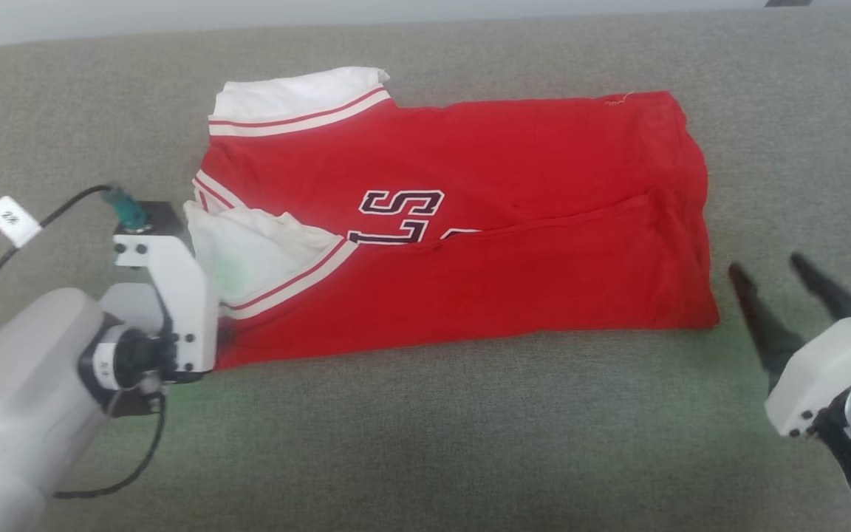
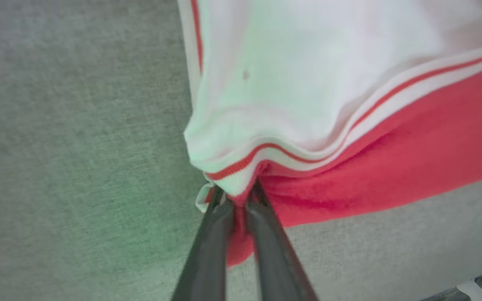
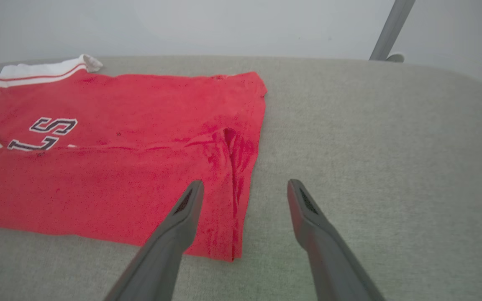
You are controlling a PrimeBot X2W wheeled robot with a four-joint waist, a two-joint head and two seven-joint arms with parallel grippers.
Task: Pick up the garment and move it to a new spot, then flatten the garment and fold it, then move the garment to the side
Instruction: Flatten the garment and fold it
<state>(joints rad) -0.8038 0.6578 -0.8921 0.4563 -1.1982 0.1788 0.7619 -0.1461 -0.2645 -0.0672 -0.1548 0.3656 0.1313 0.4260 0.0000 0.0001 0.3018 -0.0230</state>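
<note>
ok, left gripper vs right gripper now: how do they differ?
Grip: left gripper shut on the left corner of the jersey, at its striped white trim; right gripper open, holding nothing. Contact: left gripper touches fabric; right gripper sits clear, beside its right edge. Shared: long dark fingers.

The left gripper (image 2: 237,197) pinches the near left corner of the garment (image 1: 514,295), its two dark fingers almost together. The pale left forearm (image 1: 12,384) angles in from the garment's left. The right gripper (image 1: 769,272) sits just off the garment's near right corner, jaws spread wide, holding nothing.
</note>
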